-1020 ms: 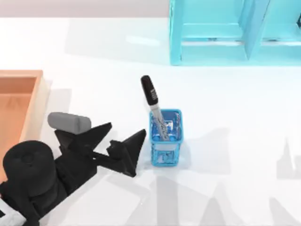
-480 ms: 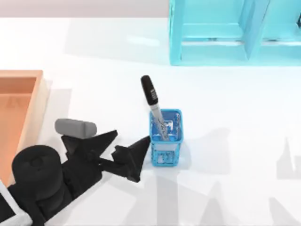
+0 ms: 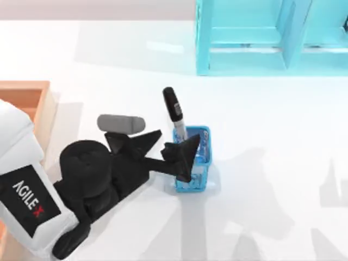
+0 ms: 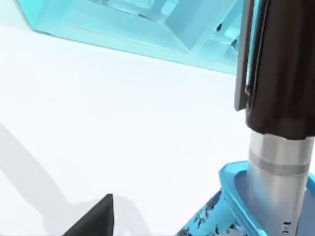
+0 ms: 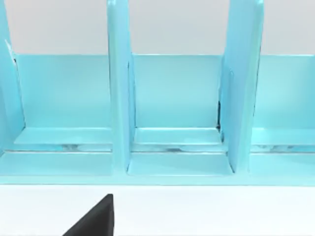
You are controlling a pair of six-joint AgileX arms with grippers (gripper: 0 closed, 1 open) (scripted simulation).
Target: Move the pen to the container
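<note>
The pen point(image 3: 173, 109) stands tilted in a small blue mesh cup point(image 3: 193, 171), its black cap above the rim. My left gripper point(image 3: 179, 136) is open over the cup, one finger on each side of the pen's grey barrel, just below the cap. The left wrist view shows the pen point(image 4: 278, 73) close up, rising out of the cup point(image 4: 231, 184), with one black fingertip point(image 4: 96, 219) off to the side. The container point(image 3: 24, 86), a light-brown wooden tray, lies at the table's left edge and is partly hidden by my left arm. In the right wrist view, one fingertip point(image 5: 96, 219) of my open right gripper shows.
A turquoise shelf unit point(image 3: 244, 60) stands at the back right of the table, beyond the cup. The same shelf unit point(image 5: 172, 123) faces the right wrist camera. White tabletop lies to the right of the cup and in front of it.
My left arm has swung right and toward the back, from beside the cup to over it. Its open fingers now straddle the pen. The pen and cup have not moved.
</note>
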